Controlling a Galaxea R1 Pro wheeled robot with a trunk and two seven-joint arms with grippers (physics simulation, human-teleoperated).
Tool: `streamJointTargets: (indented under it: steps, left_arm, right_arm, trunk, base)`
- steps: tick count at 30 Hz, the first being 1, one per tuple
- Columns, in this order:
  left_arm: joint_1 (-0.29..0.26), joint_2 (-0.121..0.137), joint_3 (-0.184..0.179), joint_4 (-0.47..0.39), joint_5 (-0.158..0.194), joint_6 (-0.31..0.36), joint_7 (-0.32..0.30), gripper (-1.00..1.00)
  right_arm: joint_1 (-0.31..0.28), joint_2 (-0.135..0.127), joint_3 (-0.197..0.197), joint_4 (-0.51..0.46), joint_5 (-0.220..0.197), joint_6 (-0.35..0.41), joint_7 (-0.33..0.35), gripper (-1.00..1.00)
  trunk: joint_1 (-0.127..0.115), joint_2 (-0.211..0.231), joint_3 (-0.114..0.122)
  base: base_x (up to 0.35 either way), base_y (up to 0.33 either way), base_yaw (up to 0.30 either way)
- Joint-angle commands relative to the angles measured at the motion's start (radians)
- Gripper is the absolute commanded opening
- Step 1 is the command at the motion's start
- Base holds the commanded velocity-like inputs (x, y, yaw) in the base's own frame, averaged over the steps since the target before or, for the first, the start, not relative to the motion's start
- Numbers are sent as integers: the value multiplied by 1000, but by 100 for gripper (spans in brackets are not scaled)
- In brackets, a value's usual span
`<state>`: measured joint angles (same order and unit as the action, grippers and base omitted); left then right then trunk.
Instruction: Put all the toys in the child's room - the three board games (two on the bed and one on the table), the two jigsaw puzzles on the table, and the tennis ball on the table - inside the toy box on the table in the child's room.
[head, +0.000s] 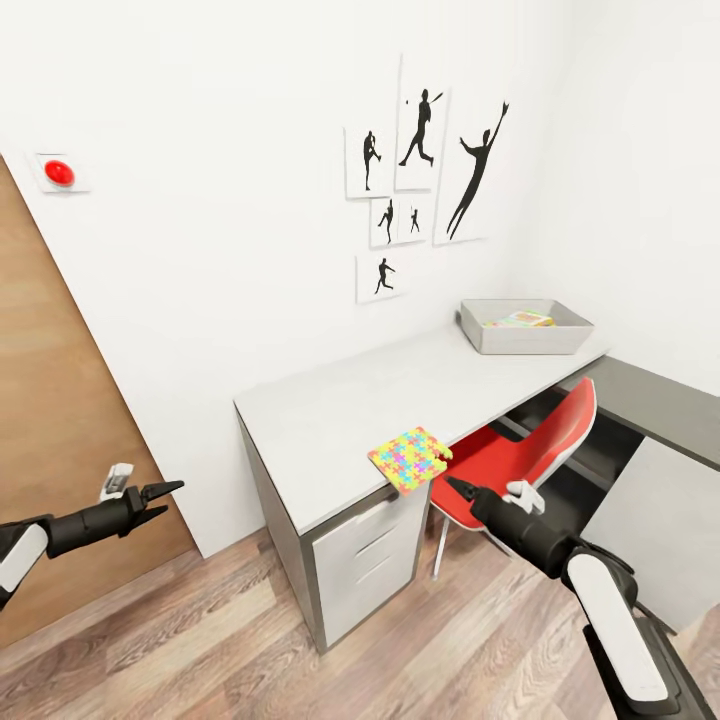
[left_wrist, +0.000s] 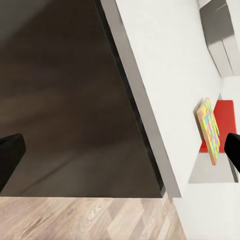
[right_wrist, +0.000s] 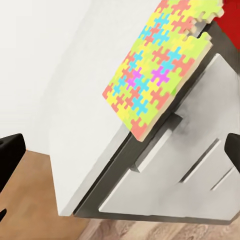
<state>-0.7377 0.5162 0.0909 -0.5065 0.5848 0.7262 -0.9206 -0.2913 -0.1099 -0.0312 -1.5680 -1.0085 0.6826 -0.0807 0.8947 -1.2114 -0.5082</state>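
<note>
Multicoloured thin jigsaw puzzle square (head: 410, 458) overhangs the pale grey desk (head: 330, 420) front edge; probably light and stiff, so pinch its overhanging edge. The right gripper (head: 455, 486) stands wide nearby.

White walls (head: 250, 200) meet at a far right corner. On the far wall hangs a cluster of black baseball-player silhouette pictures (head: 425, 180), and to the left sits a red round button on a white plate (head: 60, 173). A brown wooden door (head: 60, 420) stands at the left. The floor (head: 200, 640) is wood plank. A pale grey surface (head: 330, 420) with white drawers (head: 370, 560) runs to the corner, joined to a dark grey cabinet (head: 660, 400). A red chair (head: 520, 450) is tucked beneath.
</note>
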Motion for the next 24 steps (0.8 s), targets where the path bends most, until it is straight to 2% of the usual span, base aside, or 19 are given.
streamJointTargets:
  steps: [1,18,24]
  left_arm:
    - [0,1,1,0,3,6,-2,100]
    - [0,2,3,2,6,-8,-1,100]
    - [0,1,3,2,6,-8,-1,100]
  right_arm:
    - [9,-1,-1,2,-10,-15,-7,100]
    - [27,1,-1,3,-13,-37,-5,100]
    - [27,1,-1,3,-13,-37,-5,100]
  trunk:
    - [0,-1,-1]
    - [0,-1,-1]
    - [0,-1,-1]
  base:
    - [0,0,0]
    - [-15,-1,0]
    - [-30,-110,0]
